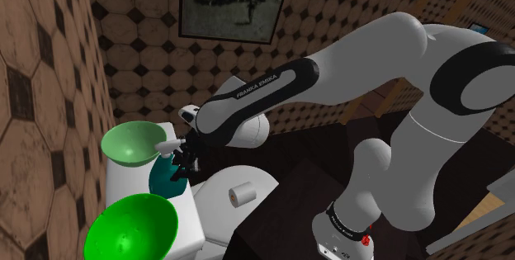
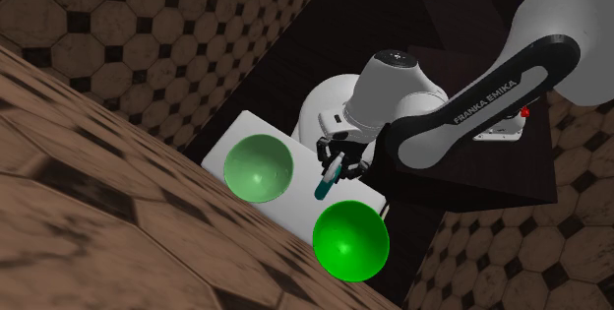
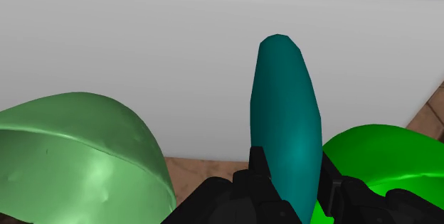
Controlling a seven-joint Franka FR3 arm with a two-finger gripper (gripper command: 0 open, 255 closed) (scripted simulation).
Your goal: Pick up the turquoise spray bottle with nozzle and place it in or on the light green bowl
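Observation:
My gripper (image 1: 183, 161) is shut on the turquoise spray bottle (image 1: 161, 173), whose white nozzle (image 1: 169, 144) points toward the light green bowl (image 1: 132, 143). The bottle hangs between that bowl and a bright green bowl (image 1: 132, 227). In the second exterior view the gripper (image 2: 339, 165) holds the bottle (image 2: 325, 184) over the gap between the light green bowl (image 2: 258, 168) and the bright green bowl (image 2: 349, 240). In the wrist view both fingers (image 3: 260, 171) clasp the bottle (image 3: 288, 116), with the light green bowl (image 3: 71, 151) on one side of the gripper (image 3: 293, 180). Whether the bottle touches the surface, I cannot tell.
Both bowls sit on a white toilet tank top (image 1: 191, 217) against a tiled wall (image 1: 41, 93). A paper roll (image 1: 242, 193) lies on the toilet lid. A framed picture (image 1: 235, 2) hangs on the back wall. The dark stand (image 1: 289, 209) is at lower right.

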